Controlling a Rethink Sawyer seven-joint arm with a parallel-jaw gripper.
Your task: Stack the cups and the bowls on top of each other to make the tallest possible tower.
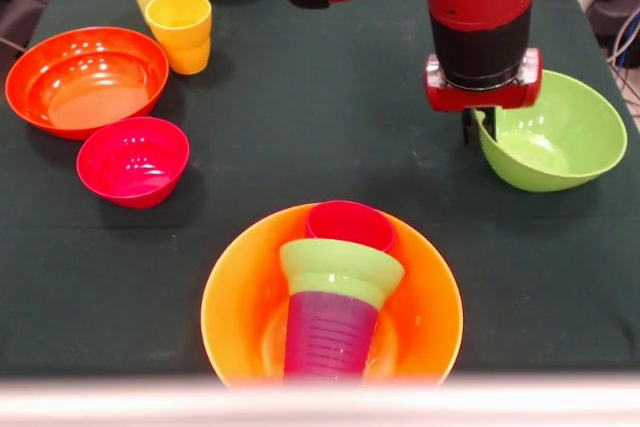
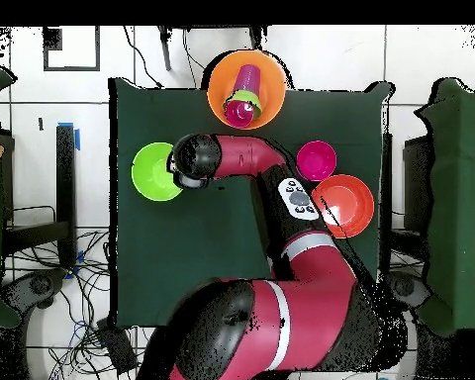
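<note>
green is your next piece: the gripper (image 1: 478,127) sits at the large green bowl (image 1: 555,142) rim, fingers unreadable, while the tower (image 1: 335,292) waits near the table edge, well apart.

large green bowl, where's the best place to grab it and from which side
Probably the rim of the large green bowl, pinched over its thin wall from above. It sits upright and open, too wide to span, and the claw is already at the rim's edge toward the table's middle.
</note>
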